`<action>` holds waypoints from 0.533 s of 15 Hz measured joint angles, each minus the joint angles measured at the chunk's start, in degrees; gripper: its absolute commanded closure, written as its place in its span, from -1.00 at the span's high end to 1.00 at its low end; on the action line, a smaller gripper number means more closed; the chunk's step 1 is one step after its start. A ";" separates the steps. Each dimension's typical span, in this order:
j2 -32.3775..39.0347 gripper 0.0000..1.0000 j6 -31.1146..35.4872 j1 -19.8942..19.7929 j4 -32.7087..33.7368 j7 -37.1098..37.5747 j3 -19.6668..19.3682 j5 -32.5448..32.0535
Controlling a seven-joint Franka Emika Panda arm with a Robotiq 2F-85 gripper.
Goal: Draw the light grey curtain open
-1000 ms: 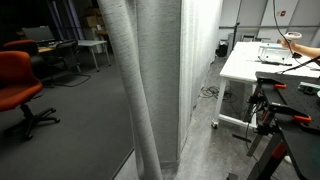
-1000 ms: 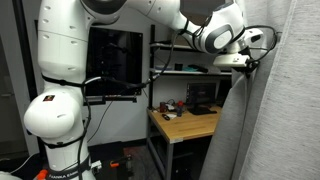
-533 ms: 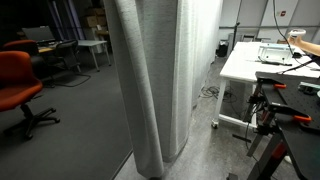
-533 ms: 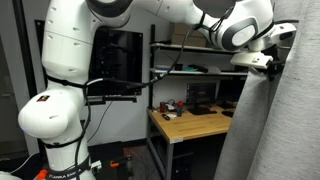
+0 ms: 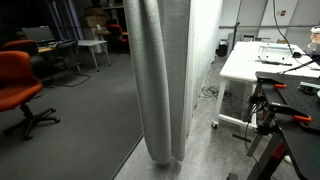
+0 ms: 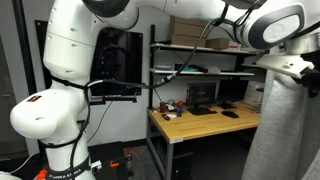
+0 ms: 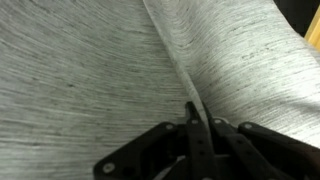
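The light grey curtain (image 5: 165, 70) hangs floor-length, bunched into a narrow column of deep folds. In an exterior view it stands at the right edge (image 6: 285, 130), and my gripper (image 6: 308, 82) presses into its upper edge there. In the wrist view the ribbed fabric (image 7: 90, 70) fills the frame, and my gripper (image 7: 193, 118) is shut on a fold of it that runs up between the fingers.
A wooden desk (image 6: 200, 122) with small items and shelves stands behind the arm. A white table (image 5: 265, 62) and black stand (image 5: 270, 115) are beside the curtain. An orange office chair (image 5: 20, 85) sits on the grey floor.
My gripper has moved sideways with the curtain's edge in it. The curtain has gathered into a narrower bundle and uncovered more of the desk and the room behind.
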 measured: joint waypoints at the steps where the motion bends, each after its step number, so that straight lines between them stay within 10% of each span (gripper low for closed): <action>1: -0.26 -0.99 -0.03 -0.80 0.01 1.07 -0.54 0.00; 8: -0.59 -0.99 -0.77 -7.78 -1.10 5.25 -5.73 1.40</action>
